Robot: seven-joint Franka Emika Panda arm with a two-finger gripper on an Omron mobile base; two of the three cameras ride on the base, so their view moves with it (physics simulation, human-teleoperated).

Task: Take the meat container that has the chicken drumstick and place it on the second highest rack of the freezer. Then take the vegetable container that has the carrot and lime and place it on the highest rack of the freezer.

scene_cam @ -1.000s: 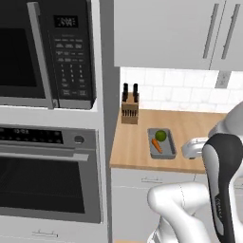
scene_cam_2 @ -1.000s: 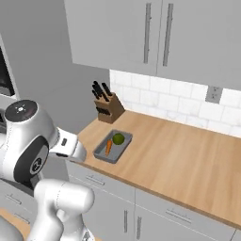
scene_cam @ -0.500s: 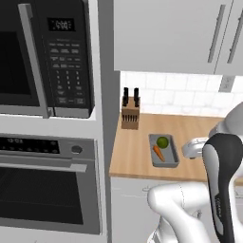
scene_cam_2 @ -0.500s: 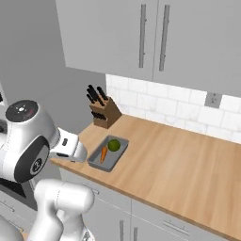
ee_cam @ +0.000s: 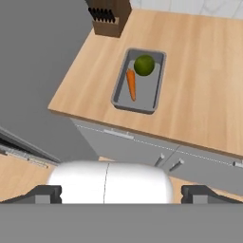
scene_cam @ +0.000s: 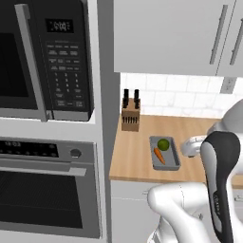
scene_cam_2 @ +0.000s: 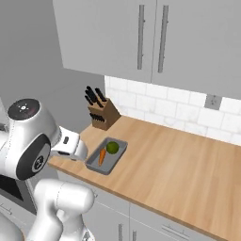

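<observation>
The vegetable container (scene_cam: 173, 162) (scene_cam_2: 94, 165) (ee_cam: 121, 101) is a shallow grey tray near the front edge of the wooden counter (scene_cam: 136, 163) (scene_cam_2: 179, 174) (ee_cam: 199, 95). In it lie the orange carrot (scene_cam: 159, 155) (scene_cam_2: 101, 156) (ee_cam: 131, 84) and the green lime (scene_cam: 163, 144) (scene_cam_2: 112, 148) (ee_cam: 144, 65). My gripper (ee_cam: 126, 194) is open, its fingertips wide apart with nothing between them. It hangs in front of the counter and back from the tray, not touching it. The meat container, the chicken drumstick and the freezer with its racks are out of view.
A wooden knife block (scene_cam: 130, 117) (scene_cam_2: 102, 114) (ee_cam: 110, 19) stands behind the tray by the wall. A microwave (scene_cam: 42, 61) over an oven (scene_cam: 47, 190) fills the tall unit to the left. Grey cabinets (scene_cam_2: 141, 42) hang above, and drawers (ee_cam: 142, 149) sit under the counter.
The whole picture has shifted a little, so the base has moved. The tray stays where it was on the counter, and the gripper stays open.
</observation>
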